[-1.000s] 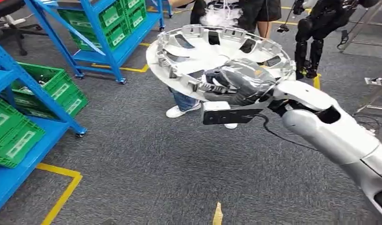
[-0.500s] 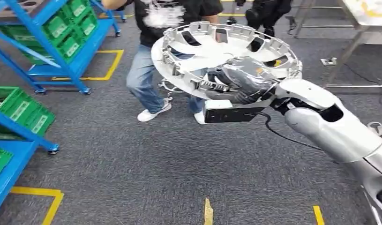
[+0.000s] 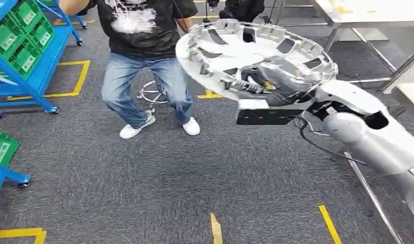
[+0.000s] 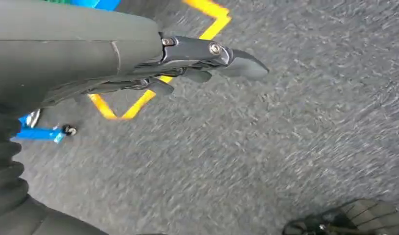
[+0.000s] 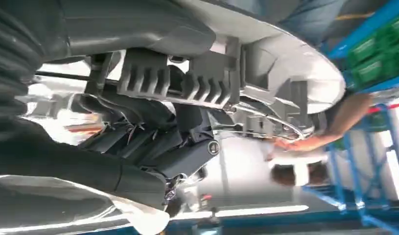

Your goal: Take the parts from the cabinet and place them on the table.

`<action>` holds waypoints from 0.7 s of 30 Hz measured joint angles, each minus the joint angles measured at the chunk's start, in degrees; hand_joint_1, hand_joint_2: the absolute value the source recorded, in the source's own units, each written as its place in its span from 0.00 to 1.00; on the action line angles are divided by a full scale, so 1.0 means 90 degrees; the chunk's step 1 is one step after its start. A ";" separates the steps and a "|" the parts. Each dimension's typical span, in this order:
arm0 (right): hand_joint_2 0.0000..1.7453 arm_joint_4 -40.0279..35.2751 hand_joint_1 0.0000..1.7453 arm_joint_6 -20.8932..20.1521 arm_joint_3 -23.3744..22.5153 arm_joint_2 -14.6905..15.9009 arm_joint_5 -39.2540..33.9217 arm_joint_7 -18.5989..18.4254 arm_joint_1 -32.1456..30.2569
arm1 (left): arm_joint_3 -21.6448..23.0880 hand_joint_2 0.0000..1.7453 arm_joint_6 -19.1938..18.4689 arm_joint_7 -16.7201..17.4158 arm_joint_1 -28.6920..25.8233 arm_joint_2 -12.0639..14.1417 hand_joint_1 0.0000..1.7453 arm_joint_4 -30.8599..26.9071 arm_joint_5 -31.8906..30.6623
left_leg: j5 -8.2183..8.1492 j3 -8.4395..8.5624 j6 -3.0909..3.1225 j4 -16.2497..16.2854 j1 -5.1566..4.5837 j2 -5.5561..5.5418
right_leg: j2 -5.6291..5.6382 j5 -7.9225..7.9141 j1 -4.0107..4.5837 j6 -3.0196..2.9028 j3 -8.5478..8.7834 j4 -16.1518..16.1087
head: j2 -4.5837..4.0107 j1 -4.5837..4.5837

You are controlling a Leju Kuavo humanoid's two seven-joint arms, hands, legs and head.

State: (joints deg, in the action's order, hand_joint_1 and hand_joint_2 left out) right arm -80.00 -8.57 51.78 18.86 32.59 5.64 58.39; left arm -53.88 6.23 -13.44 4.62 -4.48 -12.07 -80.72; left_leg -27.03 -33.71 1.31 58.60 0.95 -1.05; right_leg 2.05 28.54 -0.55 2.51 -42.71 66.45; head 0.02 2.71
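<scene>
The right hand (image 3: pixel 276 86) is gripping the hubcap (image 3: pixel 235 48); a person (image 3: pixel 144 61) is sitting just behind it, beside blue racks (image 3: pixel 39 76). The left hand (image 4: pixel 197 58) is hanging with nothing in it, fingers loosely apart.

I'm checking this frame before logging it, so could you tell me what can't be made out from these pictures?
- Head view: the right hand grips the wheel cover, which hides most of its fingers.
- Head view: the table is cut off by the top and right edges.
- Head view: the person is cut off above the chest by the top edge.
- Left wrist view: the left hand is partly hidden behind its own cover; the floor is motion-blurred.
</scene>
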 joint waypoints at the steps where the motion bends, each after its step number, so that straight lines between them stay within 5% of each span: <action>1: 1.00 0.0002 1.00 0.0000 -0.0015 0.0005 -0.0012 0.0019 0.0007 | -0.0002 1.00 -0.0002 0.0000 -0.0012 0.0005 0.00 0.0000 0.0000 | -0.0010 0.0001 0.0016 0.0000 -0.0015 0.0114 | -0.0101 0.0220 -0.0007 0.0016 -0.0257 0.0559 | 0.0000 -0.0015; 3: 1.00 0.0010 1.00 -0.0010 -0.0044 0.0071 -0.0039 0.0024 0.0007 | -0.0002 1.00 -0.0005 0.0000 -0.0010 0.0010 0.00 0.0000 0.0000 | -0.0017 0.0006 0.0020 0.0002 -0.0019 0.0287 | -0.0180 0.0276 -0.0019 0.0032 -0.0444 0.0977 | 0.0000 -0.0007; 4: 1.00 0.0012 1.00 -0.0015 -0.0058 0.0114 -0.0041 0.0024 0.0014 | -0.0002 1.00 -0.0005 -0.0007 0.0001 0.0007 0.00 0.0000 0.0000 | -0.0028 0.0014 0.0018 0.0002 -0.0019 0.0375 | -0.0207 0.0106 -0.0027 0.0034 -0.0305 0.0753 | 0.0000 -0.0005; 6: 1.00 0.0012 1.00 -0.0027 -0.0111 0.0155 -0.0049 0.0019 0.0036 | -0.0002 1.00 -0.0007 -0.0019 0.0009 0.0002 0.00 0.0000 0.0000 | -0.0065 0.0058 -0.0012 0.0004 -0.0018 0.0521 | -0.0419 -0.0358 -0.0031 0.0022 0.0318 -0.0300 | 0.0000 -0.0005; 8: 1.00 0.0010 1.00 -0.0036 -0.0156 0.0160 -0.0058 0.0017 0.0069 | -0.0002 1.00 -0.0007 -0.0036 0.0012 0.0012 0.00 0.0000 0.0000 | -0.0118 0.0059 -0.0089 0.0046 -0.0098 0.0639 | -0.0820 -0.0326 0.0088 -0.0014 0.0661 -0.0859 | 0.0000 0.0007; 9: 1.00 0.0010 1.00 -0.0039 -0.0156 0.0160 -0.0056 0.0017 0.0066 | -0.0002 1.00 -0.0007 -0.0041 0.0010 0.0012 0.00 0.0000 0.0000 | -0.0113 0.0065 -0.0104 0.0033 -0.0101 0.0706 | -0.0697 -0.0347 0.0064 -0.0099 0.0638 -0.0835 | 0.0000 -0.0024; 12: 1.00 0.0010 1.00 -0.0041 -0.0153 0.0228 -0.0053 0.0022 0.0043 | -0.0002 1.00 -0.0010 -0.0053 0.0029 0.0005 0.00 0.0000 0.0000 | -0.0166 0.0105 -0.0169 0.0039 -0.0089 0.0894 | -0.0472 -0.0367 0.0061 -0.0197 0.0615 -0.0853 | 0.0000 -0.0029; 14: 1.00 0.0010 1.00 -0.0041 -0.0185 0.0238 -0.0053 0.0014 0.0053 | -0.0002 1.00 -0.0012 -0.0068 0.0039 -0.0002 0.00 0.0002 0.0000 | -0.0485 -0.0052 -0.0195 0.0465 -0.0039 0.0392 | -0.0356 -0.0371 0.0032 -0.0268 0.0630 -0.0861 | 0.0000 -0.0041; 17: 1.00 0.0012 1.00 -0.0044 -0.0141 0.0238 -0.0053 0.0024 0.0031 | -0.0002 1.00 -0.0015 -0.0073 0.0016 -0.0010 0.00 0.0002 0.0000 | -0.1027 -0.0755 -0.0199 0.1904 -0.0047 0.0186 | -0.0090 -0.0372 0.0058 -0.0306 0.0633 -0.0859 | 0.0000 -0.0051; 19: 1.00 0.0010 1.00 -0.0044 -0.0138 0.0238 -0.0053 0.0024 0.0026 | -0.0002 1.00 -0.0015 -0.0073 0.0009 -0.0010 0.00 0.0000 0.0000 | -0.0779 -0.0817 -0.0162 0.1868 -0.0056 0.0154 | 0.0095 -0.0372 0.0070 -0.0306 0.0648 -0.0856 | 0.0000 -0.0053; 21: 1.00 0.0010 1.00 -0.0044 -0.0143 0.0238 -0.0053 0.0024 0.0028 | -0.0002 1.00 -0.0015 -0.0073 0.0021 -0.0010 0.00 0.0002 0.0000 | -0.0149 -0.0471 -0.0090 0.0960 -0.0060 0.0055 | 0.0263 -0.0371 0.0072 -0.0305 0.0681 -0.0853 | 0.0000 -0.0051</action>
State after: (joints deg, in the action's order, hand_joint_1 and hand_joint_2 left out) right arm -79.91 -8.96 50.49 21.00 32.11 5.86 58.64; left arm -53.90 6.10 -14.10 4.81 -4.57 -12.04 -80.72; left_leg -28.37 -37.95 0.49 67.24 0.41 -0.55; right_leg 4.41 25.20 0.09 -0.24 -36.58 58.77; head 0.02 2.25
